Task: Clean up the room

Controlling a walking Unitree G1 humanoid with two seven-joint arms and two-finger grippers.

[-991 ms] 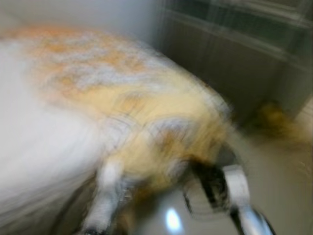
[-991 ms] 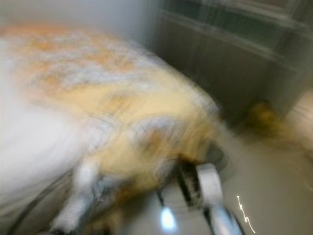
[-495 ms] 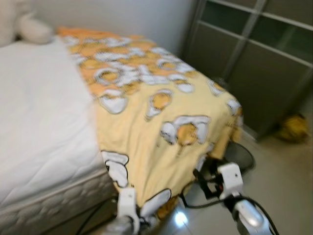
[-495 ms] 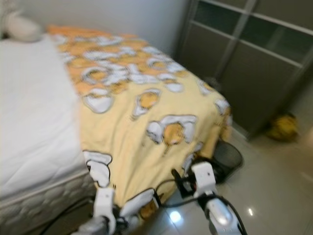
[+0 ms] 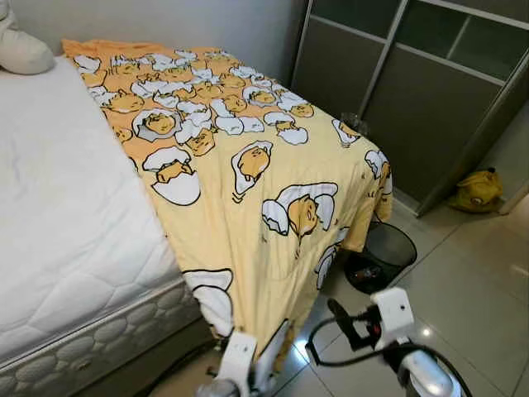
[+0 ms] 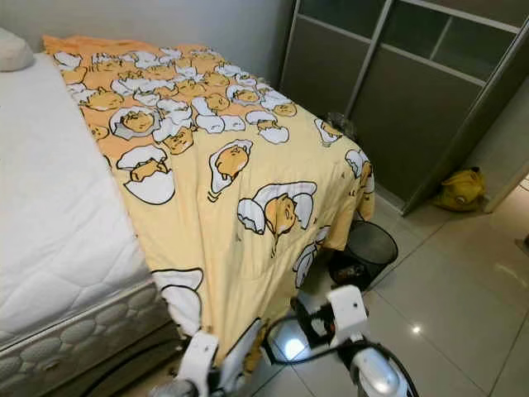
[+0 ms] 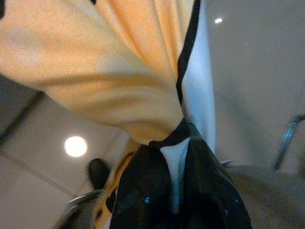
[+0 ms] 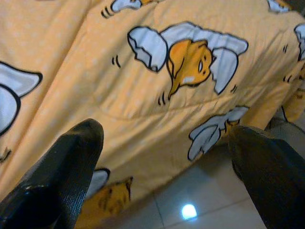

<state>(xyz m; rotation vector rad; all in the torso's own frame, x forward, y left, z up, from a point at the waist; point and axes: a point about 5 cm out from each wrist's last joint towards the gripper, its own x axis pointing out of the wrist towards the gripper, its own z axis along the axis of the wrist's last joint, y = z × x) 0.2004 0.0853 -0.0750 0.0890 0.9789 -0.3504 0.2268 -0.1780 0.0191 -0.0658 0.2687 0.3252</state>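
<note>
A yellow blanket point(image 5: 248, 190) printed with egg cartoons covers the right part of the bed and hangs over its foot toward the floor. My left gripper point(image 7: 174, 143) is low at the foot of the bed and shut on the blanket's hanging bottom corner; the cloth bunches between its black fingers. In the left eye view this left gripper point(image 5: 246, 374) is partly hidden behind the cloth. My right gripper point(image 5: 347, 322) hovers open above the tiles, just right of the hanging edge. Its fingers point(image 8: 71, 157) stand wide apart, facing the blanket point(image 8: 157, 90).
The bare white mattress point(image 5: 58, 190) lies to the left, with a plush toy at its head. A black mesh wastebasket point(image 5: 384, 252) stands by the bed's corner. Dark sliding wardrobe doors point(image 5: 413, 91) line the right, with a yellow bag point(image 5: 478, 190) on the tiled floor.
The head camera has swung and steadied, so the blur is gone and both arms sit lower in the picture. My left gripper still holds the blanket corner; the right stays open.
</note>
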